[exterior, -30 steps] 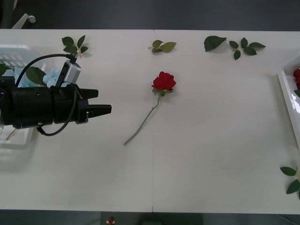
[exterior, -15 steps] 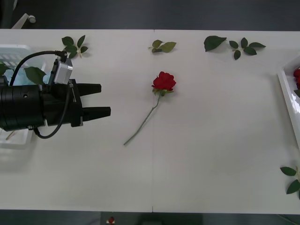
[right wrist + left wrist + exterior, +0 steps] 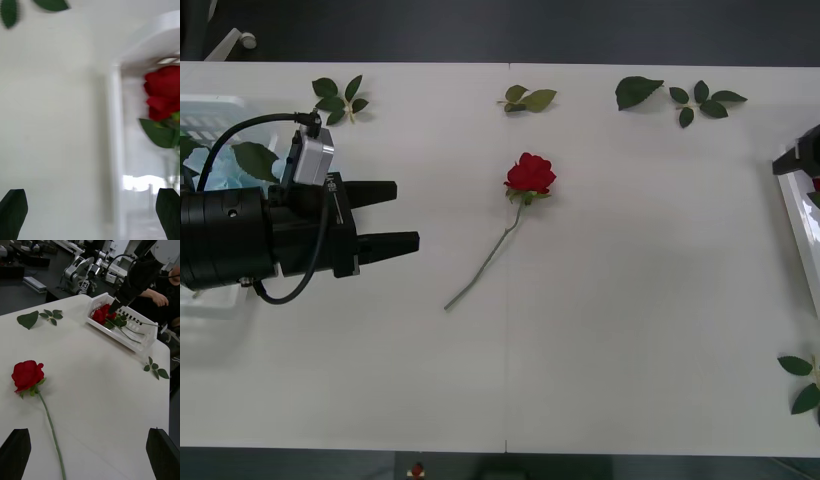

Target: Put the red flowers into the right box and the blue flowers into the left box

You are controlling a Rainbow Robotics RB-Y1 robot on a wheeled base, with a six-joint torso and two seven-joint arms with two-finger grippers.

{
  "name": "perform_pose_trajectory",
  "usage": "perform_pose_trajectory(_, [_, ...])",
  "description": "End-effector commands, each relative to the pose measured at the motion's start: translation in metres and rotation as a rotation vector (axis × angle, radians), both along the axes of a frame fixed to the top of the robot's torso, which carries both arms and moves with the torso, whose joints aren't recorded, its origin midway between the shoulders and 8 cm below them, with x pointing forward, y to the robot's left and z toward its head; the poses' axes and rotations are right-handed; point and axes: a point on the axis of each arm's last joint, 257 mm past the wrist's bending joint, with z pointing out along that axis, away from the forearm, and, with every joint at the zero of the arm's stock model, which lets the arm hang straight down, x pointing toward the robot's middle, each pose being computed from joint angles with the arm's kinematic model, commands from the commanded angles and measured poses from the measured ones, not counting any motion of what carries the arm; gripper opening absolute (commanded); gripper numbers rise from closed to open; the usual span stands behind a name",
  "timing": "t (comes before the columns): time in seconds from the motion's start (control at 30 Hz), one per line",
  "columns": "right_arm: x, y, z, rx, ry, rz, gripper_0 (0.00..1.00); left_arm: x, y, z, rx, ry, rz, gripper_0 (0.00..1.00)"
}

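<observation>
One red flower lies at the table's middle, its stem running toward the near left; it also shows as a rose ahead of my left fingers. My left gripper hovers open to the left of that stem, holding nothing. Behind the left arm stands the left box with blue flowers in it. The right box sits at the right edge, its rim close below my right gripper, which is open. Red roses lie inside that box, one rose head near the right fingers.
Loose green leaf sprigs lie along the far edge, and one sprig lies near the right front. White table surface stretches between the rose and the right box. A person sits beyond the table's right end.
My left gripper has turned at the wrist so its two fingers now stand spread apart. The tip of my right gripper has come into the front view at the right edge.
</observation>
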Motion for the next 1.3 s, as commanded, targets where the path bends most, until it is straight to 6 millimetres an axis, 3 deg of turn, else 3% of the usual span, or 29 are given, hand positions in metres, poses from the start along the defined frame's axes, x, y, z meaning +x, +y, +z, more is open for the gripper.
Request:
perform_pose_trajectory(0.03, [-0.002, 0.046, 0.012, 0.154, -0.044, 0.080, 1.00, 0.004, 0.005, 0.007, 0.014, -0.047, 0.017, 0.89])
perform_pose_trajectory(0.3, [-0.017, 0.134, 0.023, 0.358, -0.080, 0.337, 1.00, 0.006, 0.006, 0.008, 0.010, -0.049, 0.024, 0.89])
perform_pose_trajectory(0.5, [-0.027, 0.173, 0.022, 0.389, -0.067, 0.414, 1.00, 0.007, 0.007, 0.006, 0.011, -0.045, 0.029, 0.89])
perform_pose_trajectory(0.8, [-0.033, 0.234, 0.010, 0.333, -0.012, 0.300, 1.00, 0.011, 0.013, 0.001, 0.016, -0.044, 0.040, 0.89])
perform_pose_trajectory(1.03, [-0.025, 0.290, -0.003, 0.346, 0.026, 0.150, 1.00, 0.010, 0.013, 0.001, 0.012, -0.037, 0.040, 0.89])
perform_pose_trajectory(1.3, [-0.009, 0.343, -0.037, 0.332, 0.020, 0.004, 1.00, 0.010, 0.013, 0.001, 0.012, -0.036, 0.040, 0.89])
